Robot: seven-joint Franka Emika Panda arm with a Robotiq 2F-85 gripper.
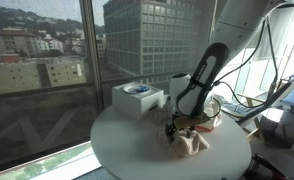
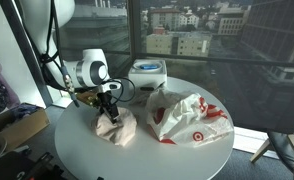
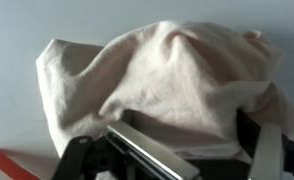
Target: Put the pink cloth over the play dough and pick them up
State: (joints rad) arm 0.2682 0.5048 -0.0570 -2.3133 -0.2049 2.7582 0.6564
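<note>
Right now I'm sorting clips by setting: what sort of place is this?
Probably an upper-floor office or lab: tall windows look out on a tower and lower rooftops, with a round white table beside the glass.

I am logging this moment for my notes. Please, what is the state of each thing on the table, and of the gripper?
pink cloth: bunched in a heap on the table.
play dough: not visible.
gripper: down on the cloth, fingers apart; grip unclear.
plastic bag: crumpled, lying down.
white box: upright.
</note>
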